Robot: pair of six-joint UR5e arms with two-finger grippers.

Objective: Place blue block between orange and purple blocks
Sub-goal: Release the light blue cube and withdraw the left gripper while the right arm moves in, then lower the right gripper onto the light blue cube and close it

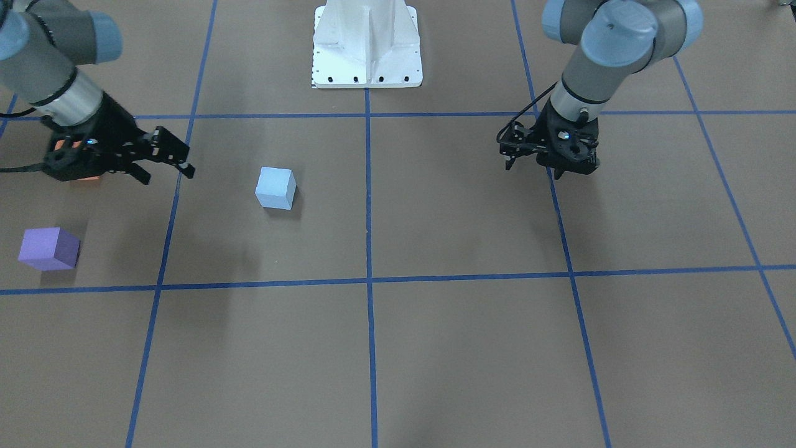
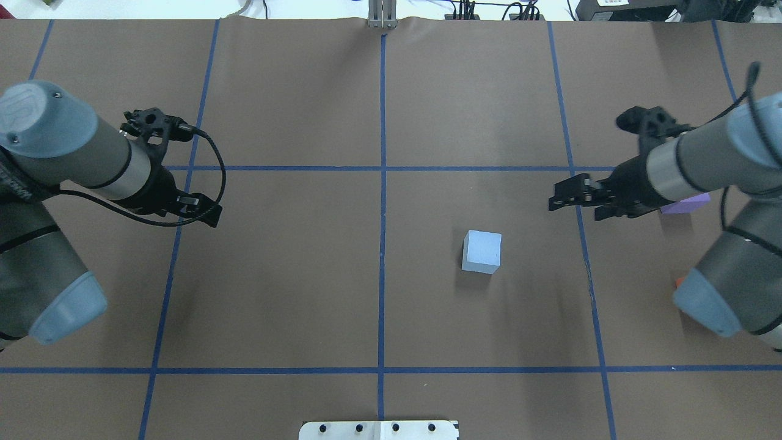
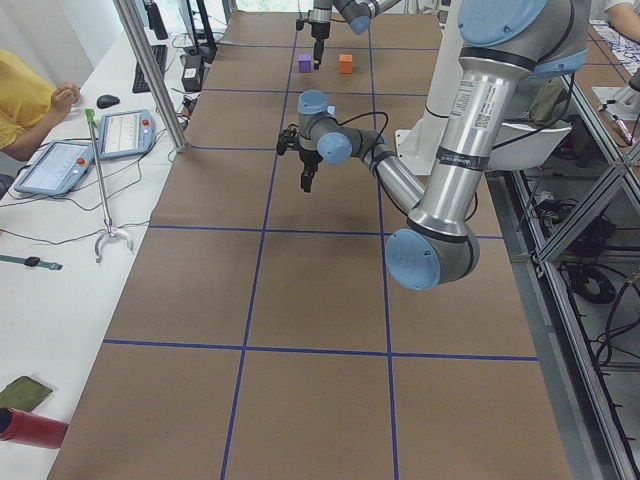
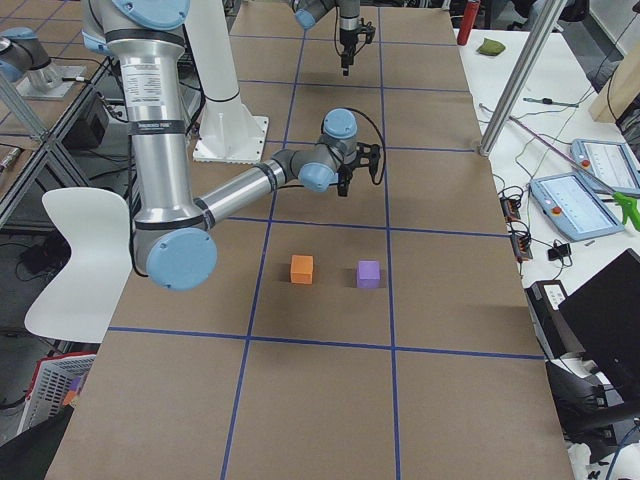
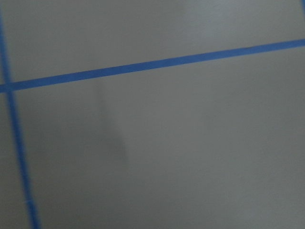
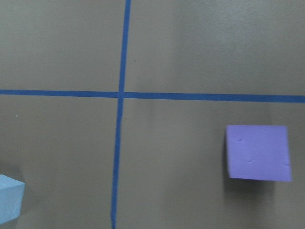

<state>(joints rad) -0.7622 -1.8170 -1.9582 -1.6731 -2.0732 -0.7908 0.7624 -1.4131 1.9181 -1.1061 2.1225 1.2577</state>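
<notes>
The light blue block (image 1: 275, 188) sits alone on the brown table, also seen from overhead (image 2: 482, 250). The purple block (image 1: 50, 249) lies near the table's right end. The orange block (image 4: 302, 268) sits beside it with a gap between them; in the front view it is mostly hidden behind my right gripper. My right gripper (image 1: 166, 174) is open and empty, hovering between the blue block and the other two blocks. The right wrist view shows the purple block (image 6: 258, 152) and a corner of the blue block (image 6: 9, 198). My left gripper (image 1: 558, 174) is open and empty, far off.
Blue tape lines (image 2: 382, 183) divide the table into squares. The white robot base (image 1: 367, 46) stands at the table's near edge. A metal post and tablets (image 4: 578, 190) stand off the far side.
</notes>
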